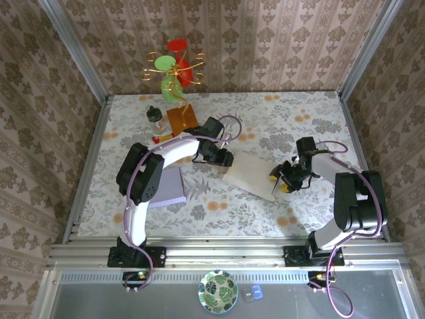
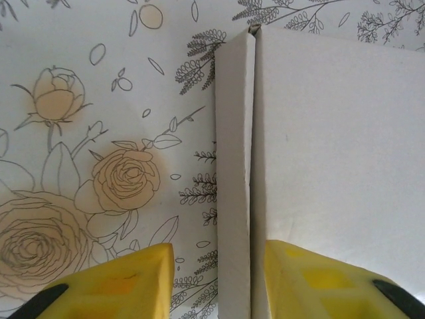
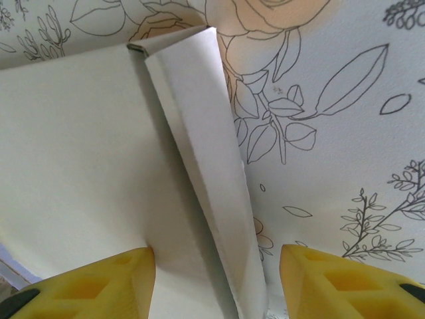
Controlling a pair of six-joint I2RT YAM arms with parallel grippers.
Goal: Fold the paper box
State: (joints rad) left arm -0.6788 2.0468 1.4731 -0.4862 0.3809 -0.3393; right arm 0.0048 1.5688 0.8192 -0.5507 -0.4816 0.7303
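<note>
The white paper box (image 1: 254, 171) lies flat in the middle of the flowered table. My left gripper (image 1: 226, 159) is at its left edge. In the left wrist view that gripper (image 2: 219, 282) is open and straddles a raised side flap (image 2: 234, 133): one finger (image 2: 126, 286) is clear of it over the cloth, the other over the box panel (image 2: 332, 133). My right gripper (image 1: 282, 178) is at the box's right edge. It (image 3: 218, 282) is open too, astride a leaning flap (image 3: 206, 133), with its left finger (image 3: 99, 286) against the panel (image 3: 73, 146).
A purple sheet (image 1: 169, 186) lies left of the box beside the left arm. At the back left stand a brown box (image 1: 182, 117), a small bottle (image 1: 157, 118) and a green and red ornament (image 1: 174, 70). Metal rails edge the table.
</note>
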